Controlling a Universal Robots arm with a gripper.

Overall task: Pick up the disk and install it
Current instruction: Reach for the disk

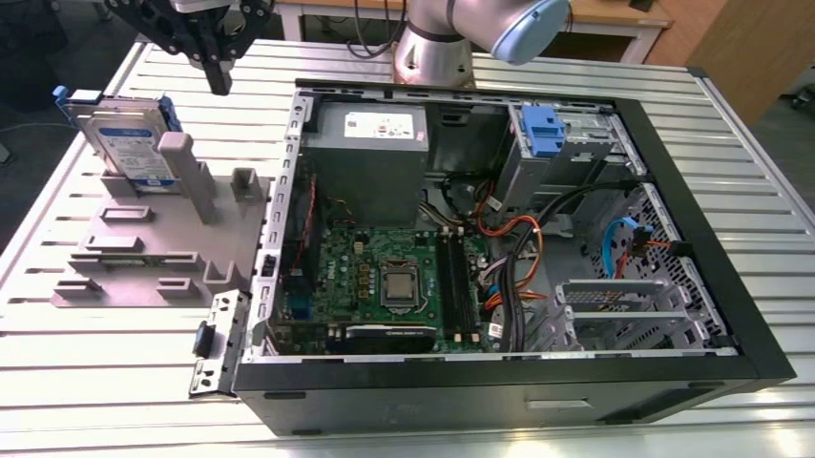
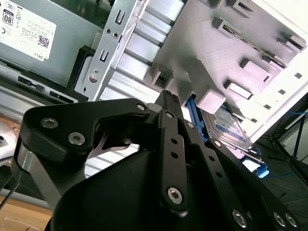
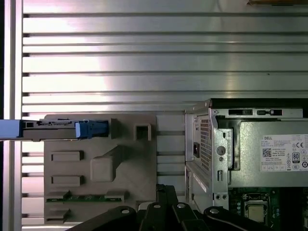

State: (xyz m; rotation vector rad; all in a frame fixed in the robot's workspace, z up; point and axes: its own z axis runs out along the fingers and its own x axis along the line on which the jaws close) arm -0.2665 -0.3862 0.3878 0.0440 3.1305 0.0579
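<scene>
1. The disk stands upright on its edge in a slot of the grey holder, at the exterior view's left, outside the open computer case.
2. In the first wrist view the disk is seen edge-on, with its blue bracket toward the case.
3. The gripper hangs above the holder, near the disk but apart from it. Its fingers look drawn together, and it holds nothing.
4. I judge that the step in hand is the approach for picking. To do it well, the fingers should spread wide enough before descending, centre over the thin upper edge, and take both flat faces squarely, so the disk leaves the slot without tilting.
</scene>
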